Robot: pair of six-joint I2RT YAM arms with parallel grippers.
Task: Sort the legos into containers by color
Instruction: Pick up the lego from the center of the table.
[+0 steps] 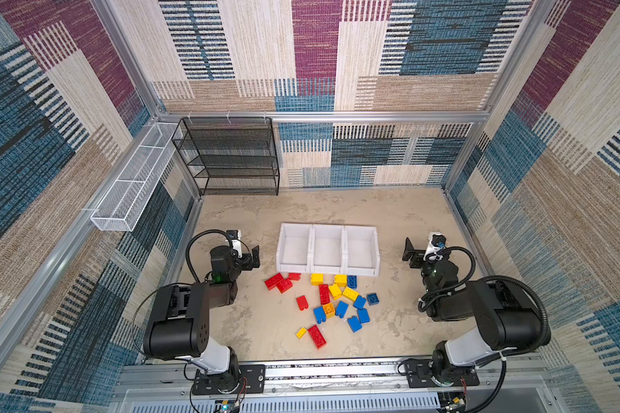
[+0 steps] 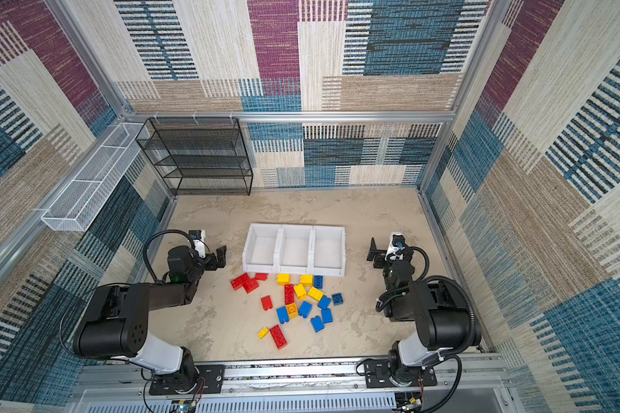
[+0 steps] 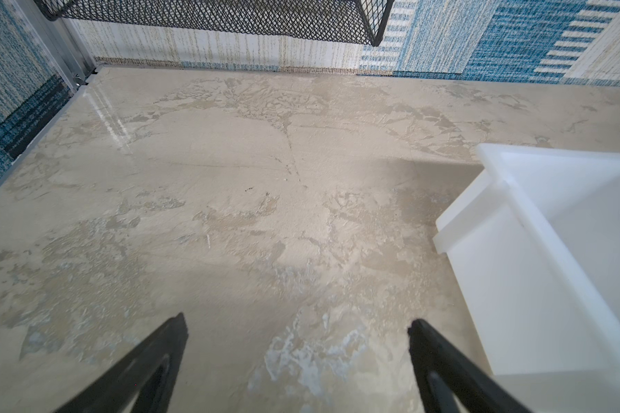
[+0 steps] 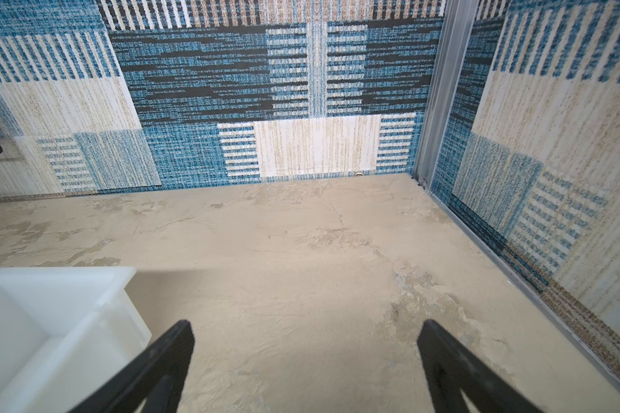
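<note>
none of the legos [image 1: 335,291] is sorted yet. all of them, roughly twenty in red, yellow and blue, lie loose on the table [image 1: 247,214] just in front of the containers [image 1: 312,246], and in both top views the three white bins look bare inside. so the whole job is left: every brick has to be lifted and dropped in by colour, and nothing visible says which bin takes which colour. the row of containers runs crosswise, from the left arm's side to the right arm's, with the low front lips facing the bricks and the robot's base. some bricks sit studs up, others lie on their sides, and they point every way. the long red brick [image 1: 317,336] nearest the base lies on a diagonal, its far end leaning toward the left arm's side, with a small yellow brick [image 1: 301,332] just beside it. another red oblong [image 1: 324,294] in the middle of the scatter has its long axis pointing almost straight at the bins. a red cluster [image 1: 279,282] lies near the leftmost bin's lip, and the blue bricks [image 1: 359,302] mostly gather toward the right. the left gripper [image 1: 254,256] hovers beside the left end of the row, the right gripper [image 1: 410,254] beside the right end. both wrist views show the jaws spread wide with only bare table between them — released, holding nothing.
</note>
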